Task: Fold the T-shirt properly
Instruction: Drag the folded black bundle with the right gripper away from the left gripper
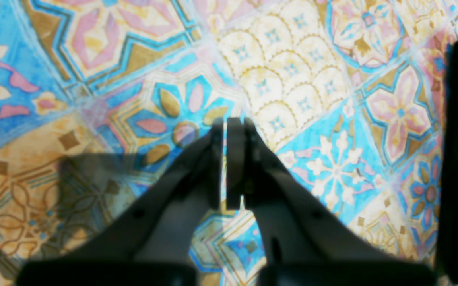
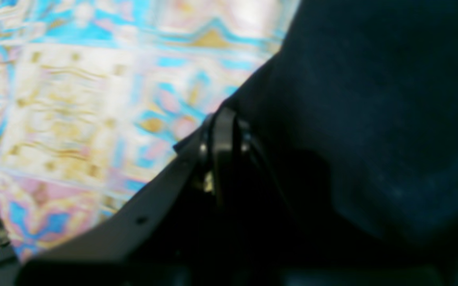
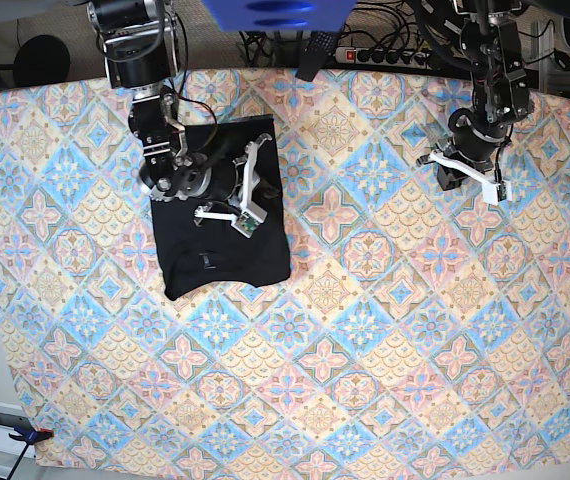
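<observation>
The right gripper (image 2: 223,153) has its jaws pressed almost together. Black cloth fills much of the wrist view around them, but blur hides whether any fabric is pinched between them, so that cannot be told. In the overhead view this gripper (image 3: 227,208) sits directly over the T-shirt (image 3: 220,265), close to its 3 o'clock edge and slightly toward the shirt's 12 o'clock end.

The left gripper (image 1: 226,159) has its jaws closed to a thin slit, with nothing between them. It hangs above bare patterned cloth, and only a dark edge shows at 3 o'clock in its wrist view. From overhead it (image 3: 470,160) is well apart from the garment, over at about 2 o'clock on the tabletop (image 3: 385,380).

The T-shirt is a compact black block, apparently already folded at least once, lying at about 10 o'clock on the tabletop. Its long axis runs from 12 to 6 o'clock, tilted a little. A small pale mark (image 3: 207,262) shows near its lower middle.

The coming move turns on this: the shirt lies right under the right jaws and far toward 9 o'clock from the left ones. The right arm is plainly nearer, so any further fold or smoothing likely falls to it.
</observation>
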`<state>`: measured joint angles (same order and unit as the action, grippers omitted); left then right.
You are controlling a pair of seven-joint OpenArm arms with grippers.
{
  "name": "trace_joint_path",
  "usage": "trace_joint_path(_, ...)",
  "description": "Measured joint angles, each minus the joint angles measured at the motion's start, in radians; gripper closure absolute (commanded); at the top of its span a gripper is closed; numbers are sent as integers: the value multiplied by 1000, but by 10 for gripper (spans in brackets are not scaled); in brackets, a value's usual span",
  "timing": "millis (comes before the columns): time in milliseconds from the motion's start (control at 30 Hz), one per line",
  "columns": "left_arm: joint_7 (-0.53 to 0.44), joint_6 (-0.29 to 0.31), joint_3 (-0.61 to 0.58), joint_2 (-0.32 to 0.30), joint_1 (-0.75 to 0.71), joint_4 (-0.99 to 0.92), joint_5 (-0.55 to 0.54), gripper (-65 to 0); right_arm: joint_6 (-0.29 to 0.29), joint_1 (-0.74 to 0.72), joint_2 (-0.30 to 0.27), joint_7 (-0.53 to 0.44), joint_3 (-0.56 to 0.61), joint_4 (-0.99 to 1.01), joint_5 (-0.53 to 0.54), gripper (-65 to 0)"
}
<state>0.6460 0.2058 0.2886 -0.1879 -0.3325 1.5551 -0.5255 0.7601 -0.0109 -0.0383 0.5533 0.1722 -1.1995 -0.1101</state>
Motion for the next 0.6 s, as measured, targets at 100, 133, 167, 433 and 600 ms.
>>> trace_joint_path(100, 0, 0, 1, 0, 0, 0, 0, -8, 3, -27, -18, 18, -49, 4, -12, 0)
trace_joint_path(133, 0, 0, 0, 0, 0, 0, 0, -8, -2, -36, -36, 23, -54, 4, -16, 0)
trace_joint_path(167, 0, 0, 0, 0, 0, 0, 0, -8, -12, -40, -54, 24, -61, 4, -23, 0)
trace_joint_path(433, -2, 0, 2, -1, 0, 0, 0, -8, -34, -85, -123, 50, -70, 8, -55, 0)
trace_joint_path(600, 0, 0, 2, 0, 0, 0, -3, -8, -39, -86, -129, 53, -74, 0, -68, 0)
